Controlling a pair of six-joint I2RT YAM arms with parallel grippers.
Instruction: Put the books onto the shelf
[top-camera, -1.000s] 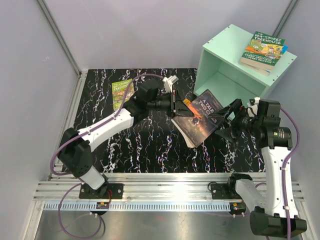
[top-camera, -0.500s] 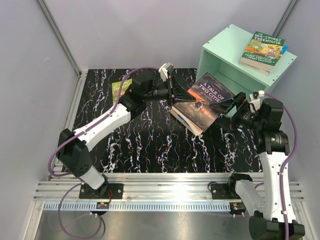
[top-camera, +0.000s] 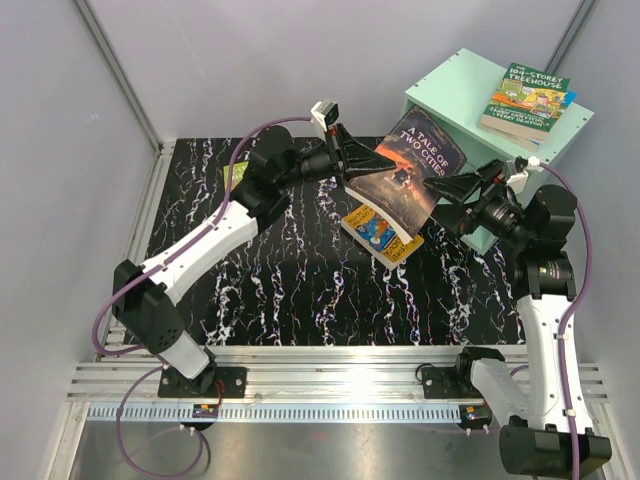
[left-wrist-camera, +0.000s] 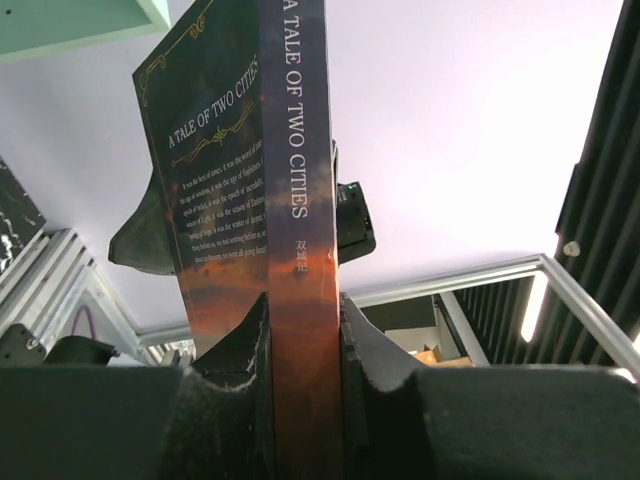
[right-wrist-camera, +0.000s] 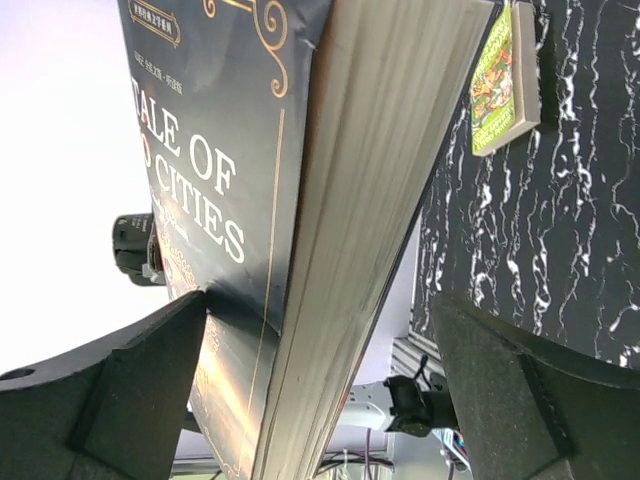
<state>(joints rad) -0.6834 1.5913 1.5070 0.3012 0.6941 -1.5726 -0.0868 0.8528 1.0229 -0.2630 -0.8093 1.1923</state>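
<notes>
The dark book "A Tale of Two Cities" (top-camera: 412, 168) hangs tilted in the air just in front of the mint-green shelf (top-camera: 455, 95). My left gripper (top-camera: 352, 165) is shut on its spine (left-wrist-camera: 300, 250); the left wrist view shows a pad pressed on either side, my left gripper (left-wrist-camera: 303, 315) centred on the spine. My right gripper (top-camera: 452, 190) is open astride the book's free edge (right-wrist-camera: 370, 200); one finger (right-wrist-camera: 130, 380) meets the cover and the other (right-wrist-camera: 520, 390) stands apart. An orange-blue book (top-camera: 383, 232) lies on the mat below. A green Treehouse book (top-camera: 526, 97) rests on top of the shelf.
A lime-green book (top-camera: 231, 173) lies on the black marbled mat (top-camera: 280, 290) at the far left, mostly behind my left arm, and shows as the lime-green book (right-wrist-camera: 497, 80) in the right wrist view. Grey walls enclose the mat; a metal rail (top-camera: 330, 385) runs along the near edge.
My left arm has lifted the dark book up and back toward the shelf, uncovering the orange-blue book beneath. My right gripper rose alongside it, still open.
</notes>
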